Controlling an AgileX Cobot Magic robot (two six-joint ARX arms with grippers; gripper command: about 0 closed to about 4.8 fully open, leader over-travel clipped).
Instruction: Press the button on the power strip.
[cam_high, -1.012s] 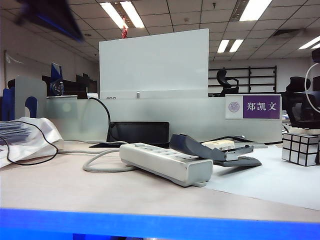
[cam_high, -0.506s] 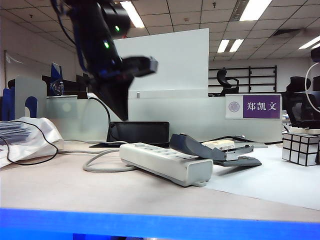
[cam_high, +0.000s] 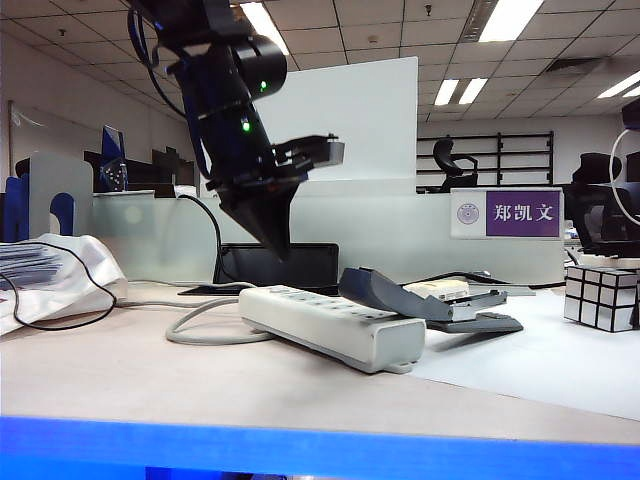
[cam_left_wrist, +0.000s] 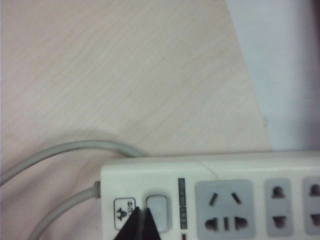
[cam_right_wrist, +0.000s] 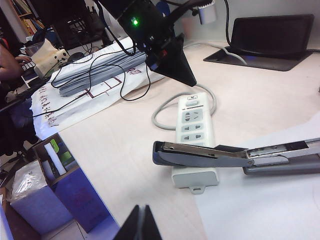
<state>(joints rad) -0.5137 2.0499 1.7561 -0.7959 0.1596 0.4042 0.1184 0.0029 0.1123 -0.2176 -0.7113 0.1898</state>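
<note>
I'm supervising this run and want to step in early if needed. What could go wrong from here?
The shut left claw hangs above the power strip, its tip between the button and the label beside it, so it might miss. The open stapler lies across the strip's other end; a hard press may jolt it. The right claw stays clear.

off-white power strip flat on desk

The left gripper, its fingers pressed together, hangs above the far-left end of the power strip, not touching it.
</note>
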